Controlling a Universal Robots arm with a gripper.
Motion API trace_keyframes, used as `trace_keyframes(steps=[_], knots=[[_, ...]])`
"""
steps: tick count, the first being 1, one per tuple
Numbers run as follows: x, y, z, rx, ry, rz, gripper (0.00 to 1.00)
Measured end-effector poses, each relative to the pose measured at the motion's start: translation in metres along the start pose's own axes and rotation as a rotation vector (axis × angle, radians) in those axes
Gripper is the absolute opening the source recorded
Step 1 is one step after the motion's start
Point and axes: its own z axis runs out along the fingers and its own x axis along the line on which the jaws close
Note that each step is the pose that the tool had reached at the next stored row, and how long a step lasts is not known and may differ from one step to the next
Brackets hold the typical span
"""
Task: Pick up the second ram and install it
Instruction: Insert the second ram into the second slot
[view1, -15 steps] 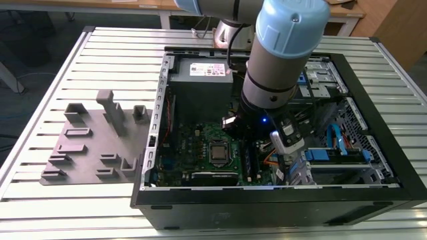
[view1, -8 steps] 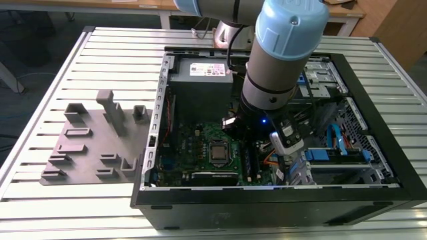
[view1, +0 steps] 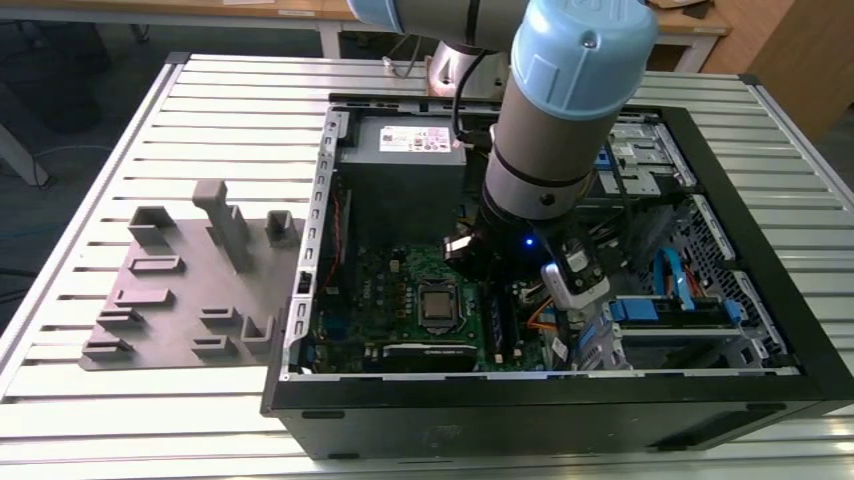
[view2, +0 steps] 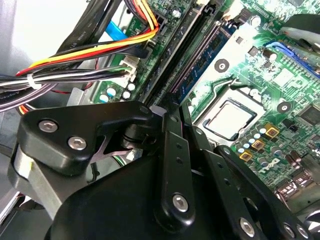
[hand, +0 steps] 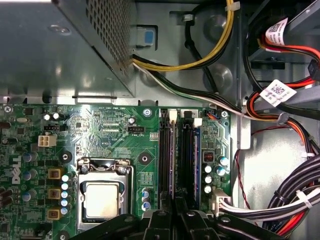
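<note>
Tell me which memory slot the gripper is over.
The dark slot, one row farther from the CPU than the blue-edged slot; the gripper appears lined up with it.

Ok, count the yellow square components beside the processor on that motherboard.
3. In the first wrist view the yellow squares stand in one row beside the processor: first, second, third. More could be hidden behind the gripper.

The exterior view looks steeply down from afar on the worktop (view1: 160, 420) and open computer case (view1: 534, 395), while both wrist views look closely at its motherboard (hand: 115, 135).
</note>
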Motion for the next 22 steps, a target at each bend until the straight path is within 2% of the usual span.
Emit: trace_keyframes(steps=[16, 22], knots=[[0.0001, -0.0001, 0.0030, 0.0003, 0.0000, 0.000, 0.11], [-0.0002, -0.0003, 0.0064, 0.0004, 0.0001, 0.000, 0.11]])
